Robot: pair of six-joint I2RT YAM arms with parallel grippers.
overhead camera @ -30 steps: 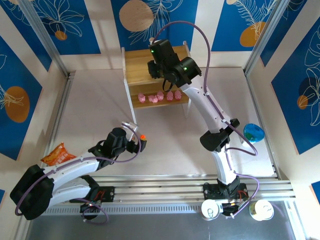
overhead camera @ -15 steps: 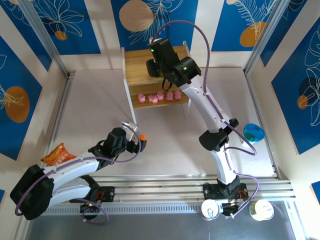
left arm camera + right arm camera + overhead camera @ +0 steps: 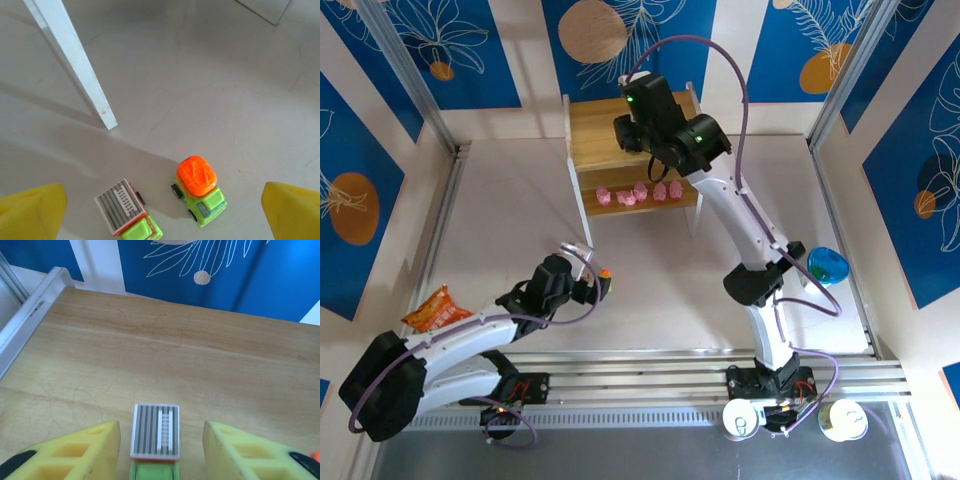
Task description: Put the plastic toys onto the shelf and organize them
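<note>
From my remote console I see blue wall panels printed with white leaves and orange discs (image 3: 420, 50) enclosing a pale grey tabletop (image 3: 510, 200), evenly lit.

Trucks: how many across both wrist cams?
3. Orange-topped truck and grey-topped truck side by side on the table, left wrist view; second grey-topped truck on the wooden shelf, right wrist view. Others may be hidden.

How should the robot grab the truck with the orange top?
From above, pinching the orange-topped truck across its flat green sides, below the rounded top, which would probably slip. It stands upright on its wheels, and the gap to the grey-topped truck leaves room for a finger.
</note>
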